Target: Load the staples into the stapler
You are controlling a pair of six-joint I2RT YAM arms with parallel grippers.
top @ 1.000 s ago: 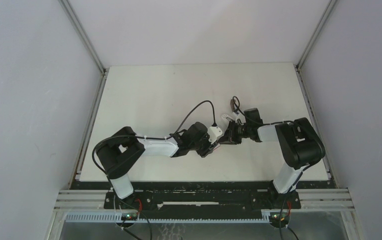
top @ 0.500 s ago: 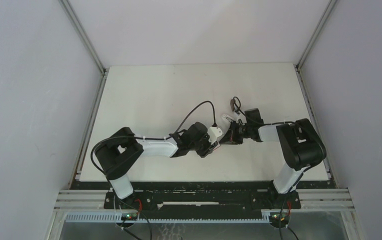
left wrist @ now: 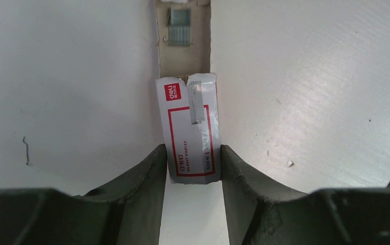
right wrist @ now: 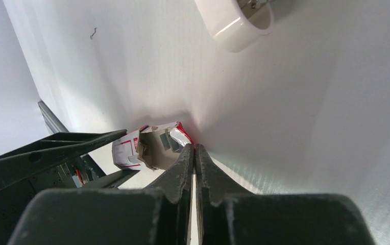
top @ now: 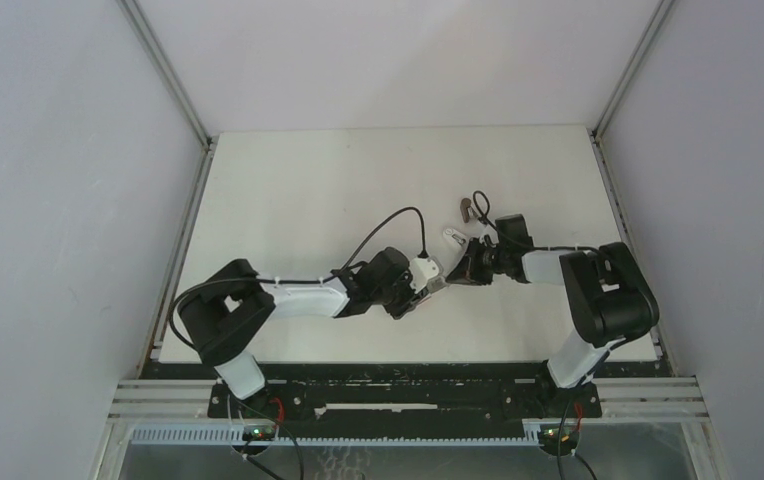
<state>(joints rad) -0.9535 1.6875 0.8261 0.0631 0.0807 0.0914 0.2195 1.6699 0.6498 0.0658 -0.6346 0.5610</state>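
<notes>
The red-and-white box sleeve (left wrist: 190, 127) lies on the table, and my left gripper (left wrist: 193, 153) is shut on its sides. The staple tray (left wrist: 183, 58) sticks out of the sleeve's far end, with silvery staples (left wrist: 181, 25) lying in it. In the right wrist view my right gripper (right wrist: 193, 148) is shut, with its tips pinching the tray's (right wrist: 157, 150) outer end. The white stapler (right wrist: 236, 20) lies just beyond it, and it also shows in the top view (top: 453, 238). Both grippers meet at mid-table, left (top: 426, 287) and right (top: 455, 272).
A small brownish piece (top: 468, 208) lies beside the stapler, under a black cable loop. A loose bent staple (left wrist: 25, 150) and small specks (left wrist: 290, 164) lie on the white table. Side walls stand left and right.
The right gripper has shifted a little to the right and the left arm a little to the left. Both stay shut.
</notes>
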